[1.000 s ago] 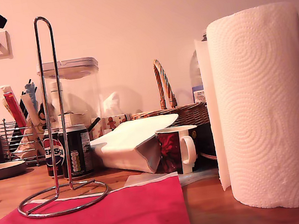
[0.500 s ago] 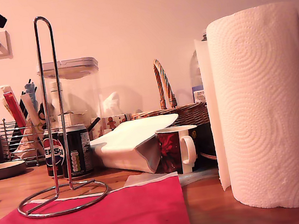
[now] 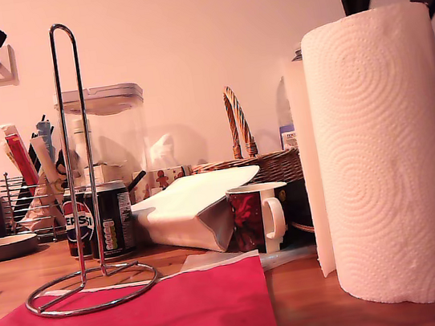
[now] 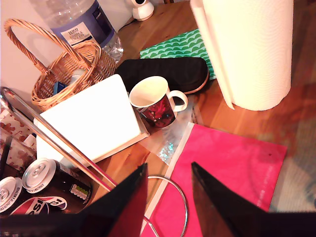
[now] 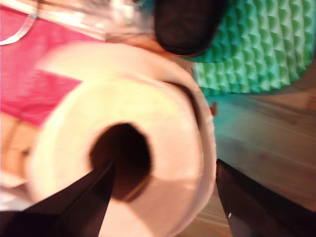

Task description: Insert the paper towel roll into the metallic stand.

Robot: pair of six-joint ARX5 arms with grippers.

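Both grippers open: my second gripper (image 5: pixel 163 197) straddling paper towel roll (image 3: pixel 385 156) top; my first gripper (image 4: pixel 168 197) above metallic stand (image 3: pixel 79 166).

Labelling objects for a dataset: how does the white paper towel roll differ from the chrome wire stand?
The thick white embossed paper towel roll is a solid, opaque cylinder; the thin chrome wire stand is see-through, a narrow hairpin loop on a ring base. The stand rises higher in the exterior view. Both stand upright on the wooden table.

The stand (image 3: pixel 95 287) sits at the exterior view's left, the roll (image 3: pixel 385 156) at its right, the mug (image 3: pixel 258 217) between, behind the mat (image 3: pixel 142 319).
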